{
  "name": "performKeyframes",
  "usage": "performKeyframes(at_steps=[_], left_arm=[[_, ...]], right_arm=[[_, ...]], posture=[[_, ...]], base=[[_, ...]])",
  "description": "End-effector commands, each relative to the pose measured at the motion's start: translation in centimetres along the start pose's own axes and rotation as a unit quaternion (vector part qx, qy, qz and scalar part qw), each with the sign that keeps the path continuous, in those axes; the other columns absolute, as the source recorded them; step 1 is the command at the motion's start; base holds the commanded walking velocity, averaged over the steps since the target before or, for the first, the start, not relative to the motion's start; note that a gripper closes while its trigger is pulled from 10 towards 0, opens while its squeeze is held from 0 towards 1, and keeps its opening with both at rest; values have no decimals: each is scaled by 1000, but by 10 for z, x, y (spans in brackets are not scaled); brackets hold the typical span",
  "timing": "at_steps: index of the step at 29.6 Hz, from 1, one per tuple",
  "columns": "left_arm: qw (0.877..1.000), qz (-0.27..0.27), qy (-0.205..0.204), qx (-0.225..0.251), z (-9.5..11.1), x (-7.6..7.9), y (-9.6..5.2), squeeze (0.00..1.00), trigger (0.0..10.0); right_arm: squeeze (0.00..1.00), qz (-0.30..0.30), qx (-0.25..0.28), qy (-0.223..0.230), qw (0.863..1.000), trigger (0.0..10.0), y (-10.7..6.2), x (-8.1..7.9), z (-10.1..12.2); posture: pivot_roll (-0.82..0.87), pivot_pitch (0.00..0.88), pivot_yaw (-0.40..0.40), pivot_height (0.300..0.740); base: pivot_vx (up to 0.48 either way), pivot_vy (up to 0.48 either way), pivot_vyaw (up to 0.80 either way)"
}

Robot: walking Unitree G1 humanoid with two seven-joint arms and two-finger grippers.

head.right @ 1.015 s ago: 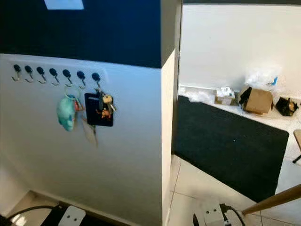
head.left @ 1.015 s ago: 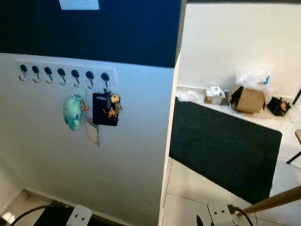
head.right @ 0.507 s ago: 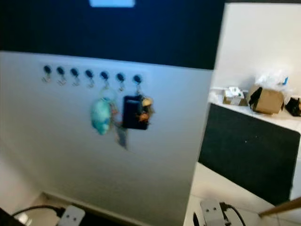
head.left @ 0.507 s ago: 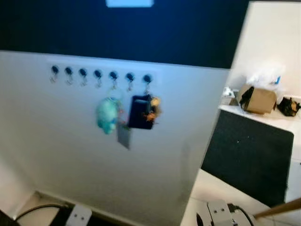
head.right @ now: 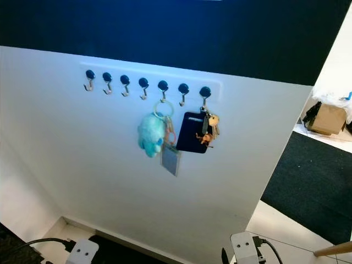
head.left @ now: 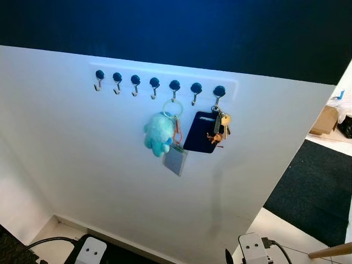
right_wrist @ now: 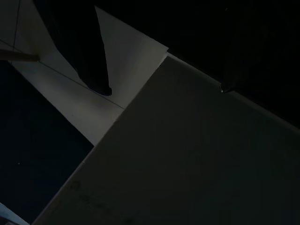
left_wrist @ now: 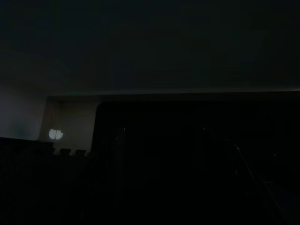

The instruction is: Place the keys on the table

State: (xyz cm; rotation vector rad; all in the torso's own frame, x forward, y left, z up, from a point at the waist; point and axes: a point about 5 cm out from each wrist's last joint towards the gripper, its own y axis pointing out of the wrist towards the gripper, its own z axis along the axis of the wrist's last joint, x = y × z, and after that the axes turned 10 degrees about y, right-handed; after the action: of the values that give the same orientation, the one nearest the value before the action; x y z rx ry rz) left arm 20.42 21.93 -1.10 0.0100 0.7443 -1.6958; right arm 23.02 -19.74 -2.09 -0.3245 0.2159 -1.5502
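Note:
A bunch of keys with a brass key and a small orange charm hangs from the rightmost hook of a rail of hooks on the white wall. Behind the keys hangs a dark blue card holder. Two hooks to the left hang a teal plush keychain and a grey tag. In the right wrist view my right gripper hangs low by the wall's corner, its two black fingers apart with nothing between them. The left wrist view is almost black.
A black floor mat lies to the right past the wall's corner, with a cardboard box behind it. My white left gripper and its cable are at the wall's foot. The white mount of my right gripper and a wooden leg sit at the lower right.
The camera has swung to the left, so the hook rail and keys now sit near the middle of the picture and look closer. The hanging things themselves have not moved.

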Motion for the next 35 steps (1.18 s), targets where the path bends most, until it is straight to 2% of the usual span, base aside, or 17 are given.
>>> performKeyframes(at_steps=[1,4,6,8,9,12,14,17,20,21,24,26,28,29,30,33,35], left_arm=[[1000,-3,2,-9,-4,1,-2,0,10000],[1000,3,2,-10,-5,-2,-3,0,10000],[1000,27,7,-9,-4,-11,-4,0,10000],[997,77,3,5,2,-32,-5,0,10000],[997,77,3,5,2,-32,-5,0,10000],[989,135,1,55,26,-64,-11,0,10000],[982,158,9,103,52,-83,-17,0,10000],[979,166,10,121,61,-89,-20,0,10000],[958,202,11,203,112,-117,-33,0,10000],[958,202,11,203,112,-117,-33,0,10000],[931,207,21,300,178,-137,-49,0,10000],[918,195,37,343,211,-143,-58,0,10000],[918,195,37,343,211,-143,-58,0,10000],[911,181,50,366,228,-143,-63,0,10000],[898,168,69,402,255,-144,-72,0,10000],[897,147,86,407,267,-142,-76,0,10000],[899,97,96,416,277,-134,-77,0,10000]], right_arm=[[0,-3,-12,-3,1000,10000,-3,2,-6],[0,-2,-12,-3,1000,10000,-3,2,-6],[0,-1,-11,-3,1000,10000,-4,1,-6],[0,0,-13,-4,1000,10000,-7,2,-9],[0,0,-13,-4,1000,10000,-7,2,-9],[0,7,-22,-11,1000,10000,-15,3,-17],[0,12,-25,-10,1000,10000,-20,4,-21],[0,13,-25,-10,1000,10000,-21,3,-22],[0,18,-26,-8,999,10000,-22,1,-23],[0,18,-26,-8,999,10000,-22,1,-23],[0,21,-21,-7,1000,10000,-18,-1,-19],[0,25,-13,-6,1000,10000,-15,-3,-14],[0,25,-13,-6,1000,10000,-15,-3,-14],[0,26,-4,-4,1000,10000,-12,-4,-10],[0,32,27,-9,999,10000,-7,-8,3],[0,37,59,-8,998,10000,-4,-11,17],[0,47,101,-3,994,10000,-2,-15,36]], posture=[[56,119,32,740],[57,119,31,740],[56,120,31,740],[58,121,22,740],[58,121,22,740],[58,120,20,740],[67,120,9,740],[67,120,9,740],[70,120,4,740],[70,120,4,740],[76,117,2,740],[76,115,2,740],[76,115,2,740],[77,113,4,740],[75,113,8,740],[73,114,11,740],[71,112,14,740]], base=[[0,0,0],[0,0,0],[0,0,0],[0,0,0],[0,0,0],[0,0,0],[0,0,0],[0,0,0],[0,0,0],[0,0,0],[0,0,0],[0,0,0],[0,0,0],[0,0,0],[0,0,0],[0,0,0],[0,0,0]])
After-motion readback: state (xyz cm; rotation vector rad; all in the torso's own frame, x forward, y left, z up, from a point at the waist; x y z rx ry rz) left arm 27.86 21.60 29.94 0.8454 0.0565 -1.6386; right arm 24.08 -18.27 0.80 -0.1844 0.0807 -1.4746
